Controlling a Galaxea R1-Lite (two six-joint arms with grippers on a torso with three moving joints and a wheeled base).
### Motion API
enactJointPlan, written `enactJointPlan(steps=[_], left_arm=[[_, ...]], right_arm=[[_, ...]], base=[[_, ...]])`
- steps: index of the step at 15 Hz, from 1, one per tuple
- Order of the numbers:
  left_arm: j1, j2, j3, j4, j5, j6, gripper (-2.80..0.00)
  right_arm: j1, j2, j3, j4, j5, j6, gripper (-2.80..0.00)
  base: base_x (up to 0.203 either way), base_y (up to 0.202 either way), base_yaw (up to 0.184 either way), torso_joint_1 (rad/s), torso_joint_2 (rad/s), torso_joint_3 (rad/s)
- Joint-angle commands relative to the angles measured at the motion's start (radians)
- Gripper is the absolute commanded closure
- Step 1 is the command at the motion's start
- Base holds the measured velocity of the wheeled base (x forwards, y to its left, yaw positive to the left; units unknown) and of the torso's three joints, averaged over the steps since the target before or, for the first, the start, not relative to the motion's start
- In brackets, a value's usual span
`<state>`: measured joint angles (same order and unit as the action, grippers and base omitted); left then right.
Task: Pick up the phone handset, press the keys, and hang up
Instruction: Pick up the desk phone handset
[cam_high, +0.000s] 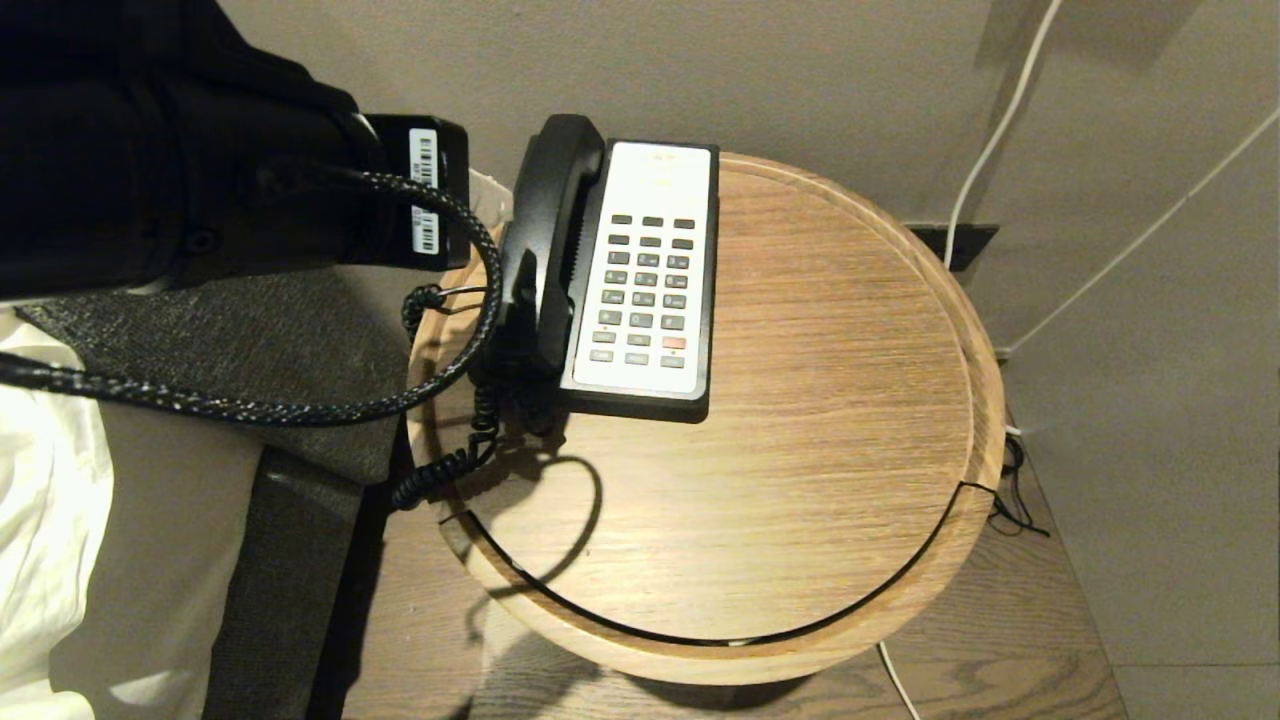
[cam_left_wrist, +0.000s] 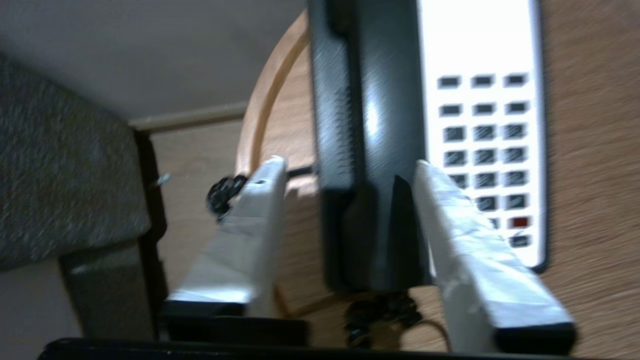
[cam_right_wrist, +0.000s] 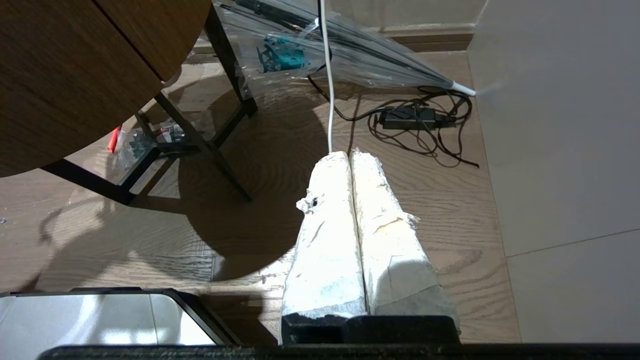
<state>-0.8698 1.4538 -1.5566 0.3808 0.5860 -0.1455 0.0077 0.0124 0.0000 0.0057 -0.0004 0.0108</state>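
Round wooden table (cam_high: 800, 400), frame centre: phone handset (cam_high: 545, 240) cradled left of the keys (cam_high: 645, 290); left gripper (cam_left_wrist: 350, 200) jaws apart just left of it, pickup pending closure; right gripper (cam_right_wrist: 350, 225) jaws together, parked.

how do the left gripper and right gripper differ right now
The left gripper has its fingers spread wide; the right gripper has its fingers pressed together. The left gripper sits over the round wooden table, just left of the phone handset on its cradle; the right gripper hangs low over the wood floor, near nothing of the task. Both have white-wrapped fingers.
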Motion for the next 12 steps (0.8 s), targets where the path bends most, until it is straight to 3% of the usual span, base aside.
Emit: enactJointPlan(steps=[1, 7, 12], left_arm=[[-0.018, 0.0, -0.007, -0.007, 0.003, -0.005, -2.8], [-0.095, 0.035, -0.02, -0.036, -0.001, -0.015, -2.8], [-0.101, 0.053, -0.034, -0.022, -0.014, -0.014, -2.8]], right_arm=[[0.0, 0.0, 0.0, 0.0, -0.001, 0.0, 0.0], [0.0, 0.0, 0.0, 0.0, -0.001, 0.0, 0.0], [0.0, 0.0, 0.0, 0.0, 0.0, 0.0, 0.0]], base=[[0.0, 0.0, 0.0, 0.0, 0.0, 0.0], [0.0, 0.0, 0.0, 0.0, 0.0, 0.0], [0.0, 0.0, 0.0, 0.0, 0.0, 0.0]])
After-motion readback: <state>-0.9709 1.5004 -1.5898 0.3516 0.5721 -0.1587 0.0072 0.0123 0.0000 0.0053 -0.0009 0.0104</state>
